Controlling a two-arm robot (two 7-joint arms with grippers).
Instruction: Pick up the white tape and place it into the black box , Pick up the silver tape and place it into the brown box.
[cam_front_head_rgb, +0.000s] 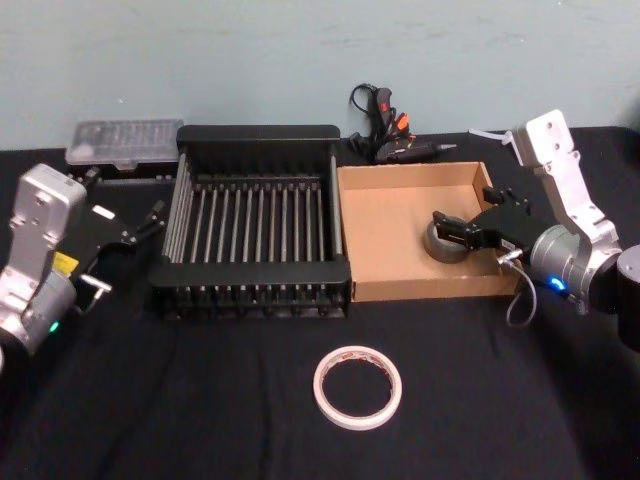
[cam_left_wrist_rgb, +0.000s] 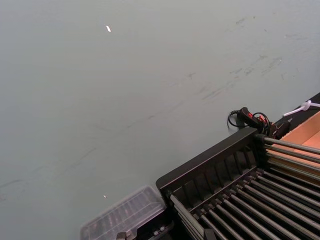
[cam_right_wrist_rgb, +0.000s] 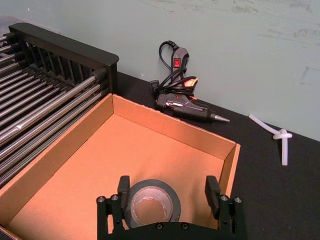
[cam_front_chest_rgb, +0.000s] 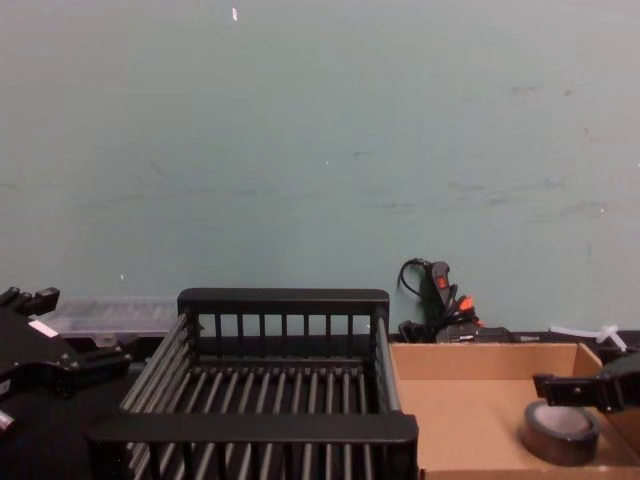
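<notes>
**Silver roll in its tray, white ring not yet moved**

The silver tape lies flat on the floor of the brown box, toward its 3 o'clock wall; the right gripper hangs over it with fingers spread wide on either side of the roll, gripping nothing, so I judge that half done; the white tape lies flat on the black cloth near the table's 6 o'clock edge, well apart from the black box, which holds nothing; that half is all to do; the left gripper sits idle beside the crate's 9 o'clock side, its fingers apparently apart and empty

Hard to make out: whether the right fingers touch the roll; the far clutter of a glue gun and a clear case
</notes>
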